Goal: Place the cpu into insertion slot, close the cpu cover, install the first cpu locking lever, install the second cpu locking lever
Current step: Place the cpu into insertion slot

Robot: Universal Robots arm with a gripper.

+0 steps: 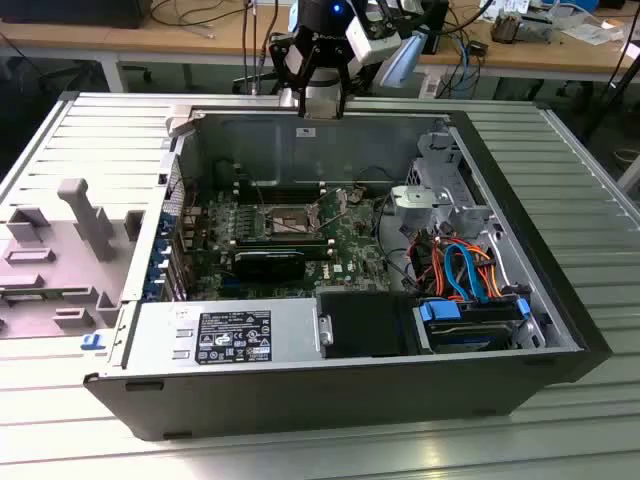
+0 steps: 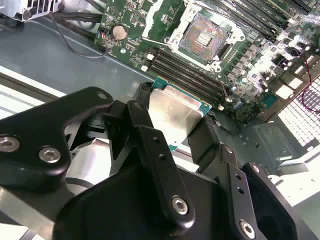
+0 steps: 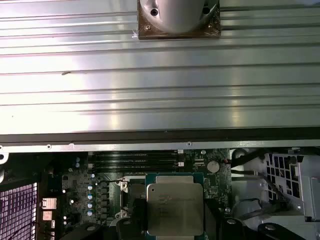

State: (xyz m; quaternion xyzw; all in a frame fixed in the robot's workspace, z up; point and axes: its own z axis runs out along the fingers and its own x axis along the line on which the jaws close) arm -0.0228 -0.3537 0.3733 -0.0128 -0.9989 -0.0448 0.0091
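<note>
One cpu: clamped edgewise between your gripper's fingers and held high over the open case, well apart from the uncovered insertion slot. Likely hazards are a tilted or misaligned descent bending the socket contacts, and the thin edge grip slipping.

Silver-topped cpu gripped in end effector; insertion slot uncovered, contacts exposed.
</note>
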